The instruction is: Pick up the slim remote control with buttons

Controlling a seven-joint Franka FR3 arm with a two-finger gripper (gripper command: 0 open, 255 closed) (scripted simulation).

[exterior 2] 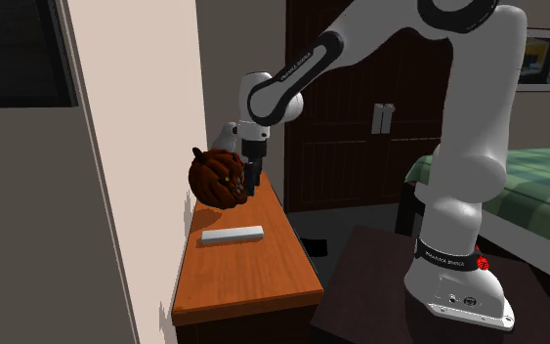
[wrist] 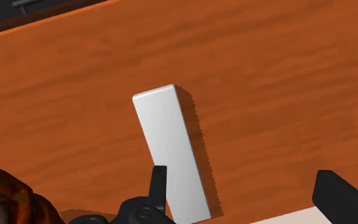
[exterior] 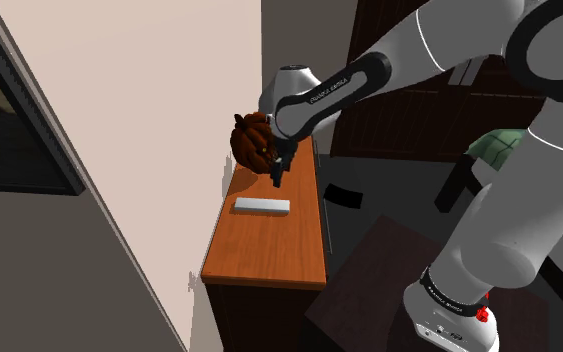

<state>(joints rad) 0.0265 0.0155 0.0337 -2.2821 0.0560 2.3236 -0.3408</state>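
Note:
A slim plain white remote (exterior: 262,206) (exterior 2: 232,235) lies flat on the orange-brown wooden cabinet top (exterior: 269,255), near the wall-side edge. My black gripper (exterior: 278,178) (exterior 2: 251,186) hangs open above the top, near the remote and beside a brown pumpkin-like ornament (exterior: 252,140) (exterior 2: 216,179). In the wrist view the remote (wrist: 170,151) runs lengthwise away from the gripper (wrist: 243,181). One fingertip (wrist: 160,177) overlaps its near end and the other (wrist: 329,184) stands far off to the side. Nothing is held. No buttons show on the remote.
The cabinet stands against a pale wall (exterior: 149,120). The ornament (wrist: 6,197) sits close to the gripper. Beyond the cabinet are a dark wardrobe (exterior 2: 360,98), a flat black thing on the floor (exterior: 342,196) and a green plaid bed (exterior 2: 517,191).

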